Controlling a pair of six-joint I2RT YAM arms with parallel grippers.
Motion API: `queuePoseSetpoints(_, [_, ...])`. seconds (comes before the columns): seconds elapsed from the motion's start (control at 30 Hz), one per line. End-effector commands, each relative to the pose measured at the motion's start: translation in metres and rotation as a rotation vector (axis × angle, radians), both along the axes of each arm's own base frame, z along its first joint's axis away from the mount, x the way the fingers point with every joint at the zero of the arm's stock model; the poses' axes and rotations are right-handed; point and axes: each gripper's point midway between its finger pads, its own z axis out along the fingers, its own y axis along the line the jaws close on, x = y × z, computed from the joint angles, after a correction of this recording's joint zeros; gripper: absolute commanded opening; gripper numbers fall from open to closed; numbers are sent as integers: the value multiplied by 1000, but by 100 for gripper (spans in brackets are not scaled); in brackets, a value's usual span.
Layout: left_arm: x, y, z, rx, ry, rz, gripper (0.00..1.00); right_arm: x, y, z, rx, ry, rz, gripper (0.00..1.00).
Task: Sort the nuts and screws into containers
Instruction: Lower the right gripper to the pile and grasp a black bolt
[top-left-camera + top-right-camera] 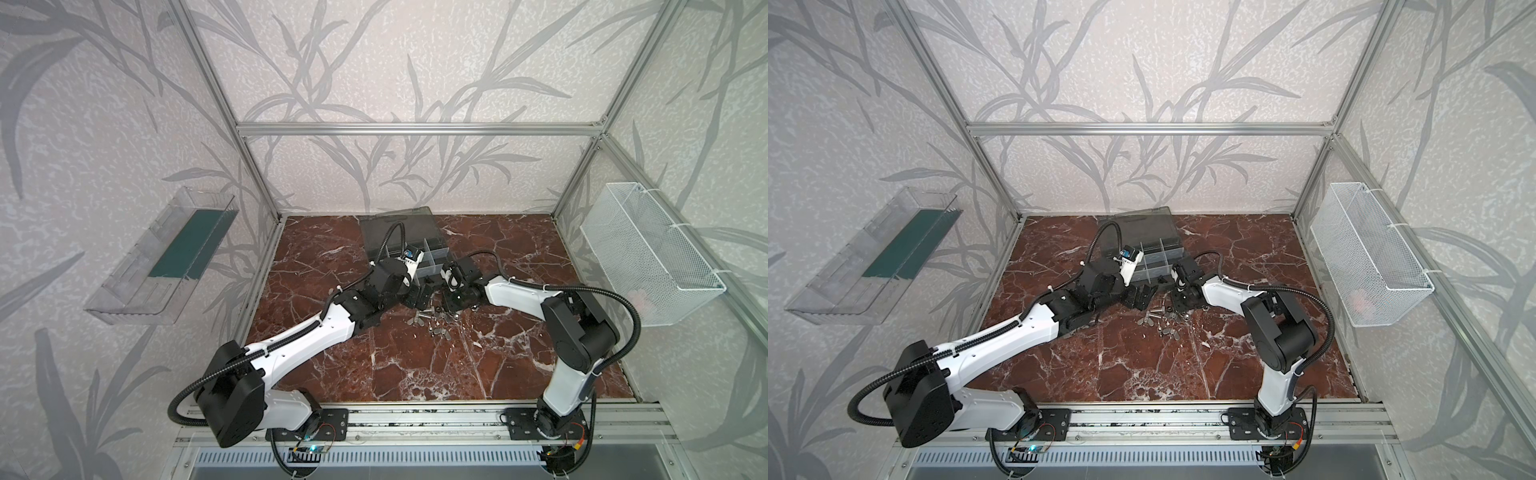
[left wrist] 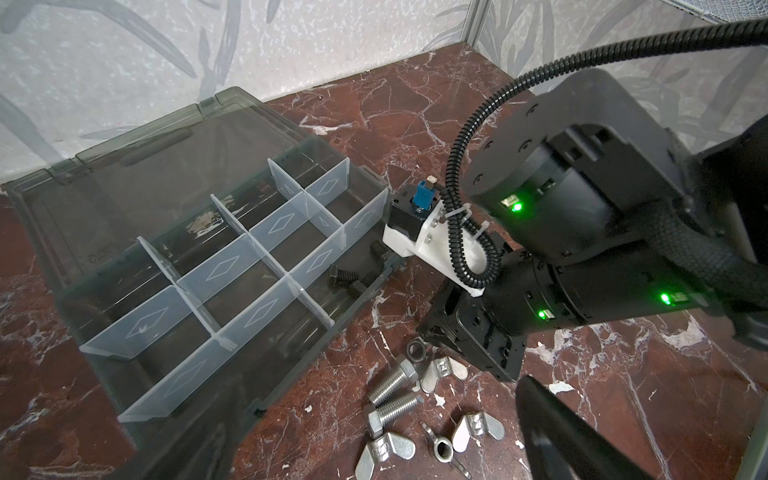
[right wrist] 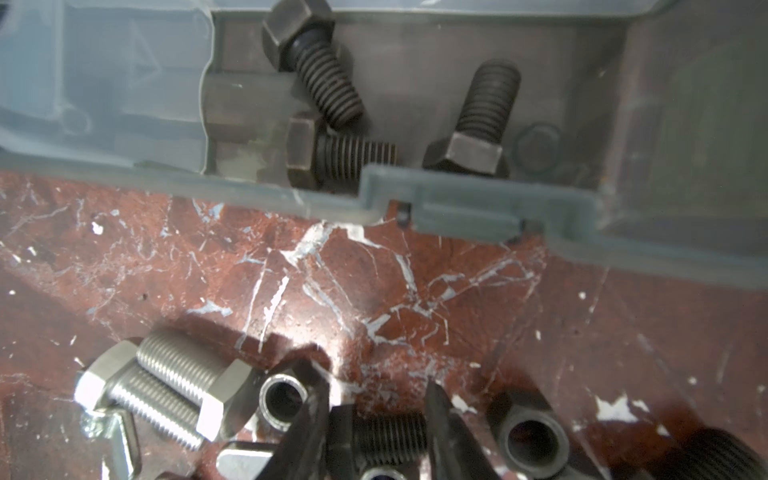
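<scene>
**— What do we have at the back edge of the table (image 1: 415,365)?**
— The organizer case (image 2: 187,415) lies open there, with its lid (image 2: 166,158) folded back toward the wall. Translucent dividers (image 2: 224,266) mark off its compartments. Three black bolts (image 3: 332,83) lie in the compartment at the case's front right corner, and we judge that bolts of that kind belong there.

**— And the right gripper (image 3: 376,415)?**
— It is narrowed on the threaded shank of another black bolt (image 3: 390,436), one of its fingers (image 3: 307,415) on each side. It sits over the loose pile just in front of that same corner. We cannot tell whether the bolt has left the table.

**— The left gripper (image 1: 422,294)?**
— Its jaws are wide and it carries nothing. It is raised and just beside the pile, facing the right one. We read that as waiting.

**— What stands in our way?**
— The case's front wall and its latch tab (image 3: 469,199) rise between the pile and the compartment, so the bolt must clear them. Silver bolts (image 2: 390,384), wing nuts (image 2: 442,368) and hex nuts (image 3: 284,397) crowd the fingers. The two grippers are close together. The white wire basket (image 1: 648,257) and the clear wall tray (image 1: 166,257) hang on the side walls, well apart from the work.
</scene>
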Motion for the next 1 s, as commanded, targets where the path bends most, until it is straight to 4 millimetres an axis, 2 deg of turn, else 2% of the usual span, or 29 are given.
queuePoseSetpoints(0.0, [4,-3,13,-14,-16,6,99,-16,-12,-4,-38,44,4,39])
queuePoseSetpoints(0.57, [3,-4,13,-20,-13,0,99,-28,-20,-7,-49,56,5,50])
queuePoseSetpoints(0.7, [3,-4,14,-21,-15,0,99,-27,-20,-12,-55,63,5,49])
queuePoseSetpoints(0.97, [2,-4,16,-24,-18,0,99,-25,-18,-15,-52,69,0,39])
